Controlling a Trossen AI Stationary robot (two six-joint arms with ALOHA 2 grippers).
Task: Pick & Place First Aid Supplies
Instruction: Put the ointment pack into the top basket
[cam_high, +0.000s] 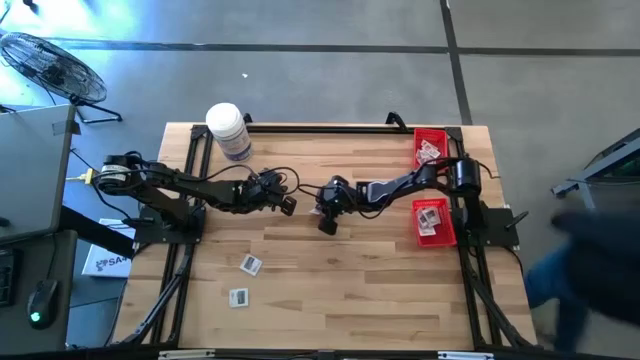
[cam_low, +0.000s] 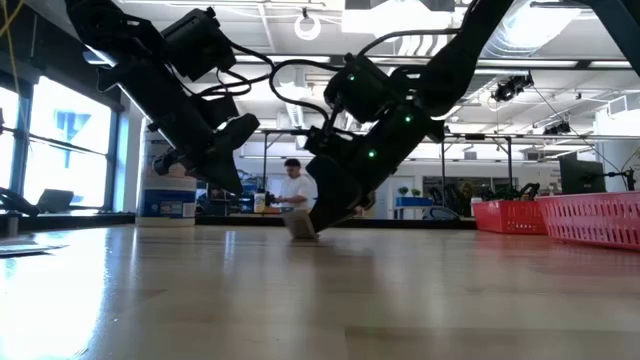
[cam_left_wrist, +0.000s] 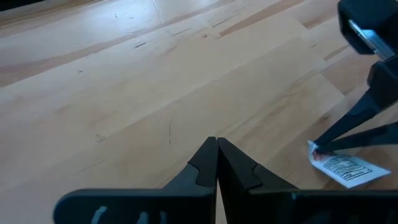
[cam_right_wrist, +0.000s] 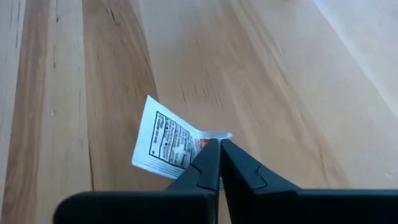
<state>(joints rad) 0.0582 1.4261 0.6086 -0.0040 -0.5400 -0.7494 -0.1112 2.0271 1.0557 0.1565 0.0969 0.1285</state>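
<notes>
Precariously, the right pincer (cam_right_wrist: 219, 144) is pinching only the packet's (cam_right_wrist: 165, 144) corner against the counter (cam_right_wrist: 261, 74); lifting risks slippage.

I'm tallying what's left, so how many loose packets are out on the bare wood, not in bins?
3: two packets near the front-left, and, and one packet at mid-table pinched by the right gripper. Arms may hide more.

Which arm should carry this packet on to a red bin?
Right, I'd say. Its pincer is already shut on the packet at mid-table, and both red bins sit on its side. The left pincer is shut and empty.
</notes>
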